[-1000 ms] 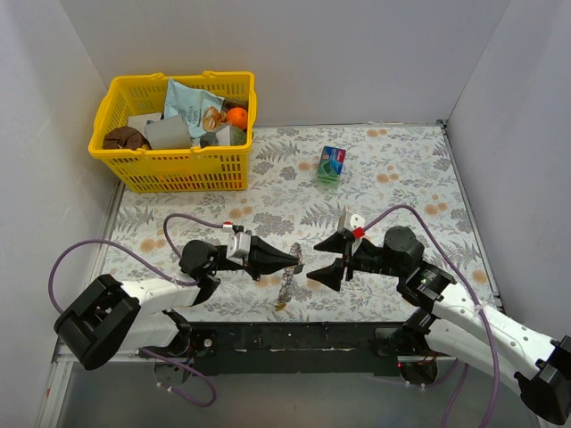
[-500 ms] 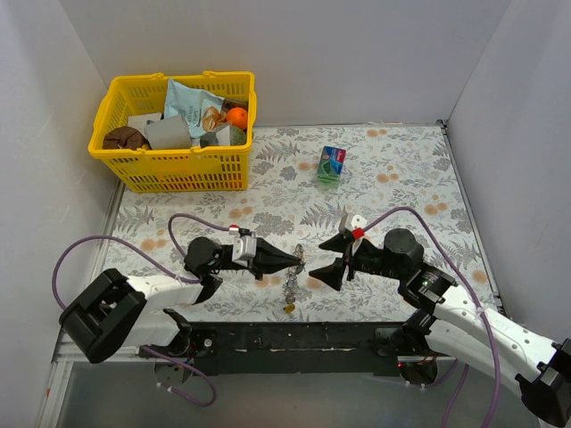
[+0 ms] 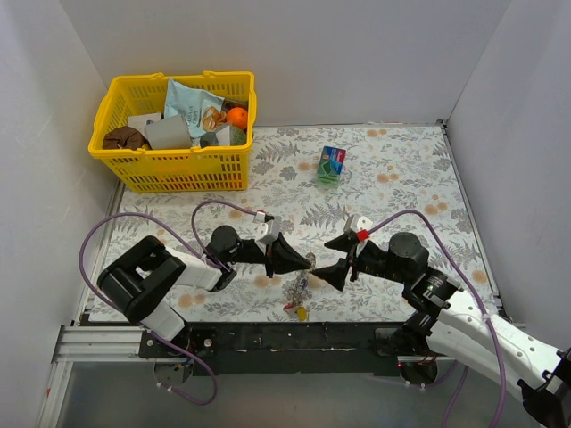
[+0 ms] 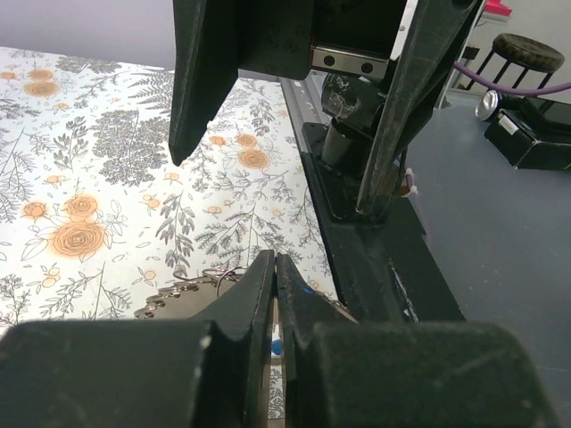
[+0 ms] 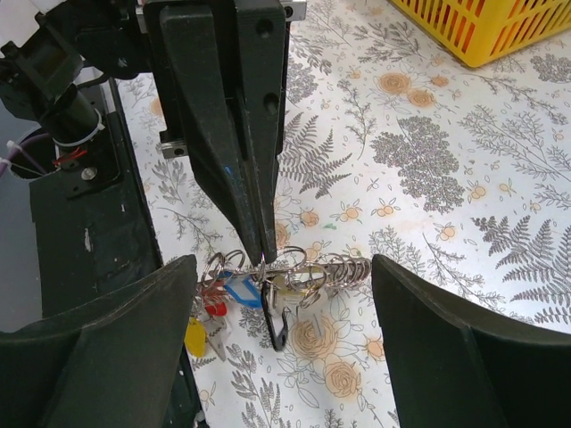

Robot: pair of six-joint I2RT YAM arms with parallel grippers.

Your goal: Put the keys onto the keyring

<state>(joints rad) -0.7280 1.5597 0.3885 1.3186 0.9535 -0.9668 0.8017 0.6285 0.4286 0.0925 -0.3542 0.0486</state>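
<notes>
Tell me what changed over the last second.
The left gripper, shut on the keyring, swung right toward the right gripper, carrying the ring and the dangling keys with it, and its arm folded in closer. The right gripper stayed open and almost in place. The yellow basket and the small carton did not move.

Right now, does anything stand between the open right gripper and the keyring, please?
Nothing visible does. The keyring, pinched by the left gripper, hangs just ahead of the open right gripper.
</notes>
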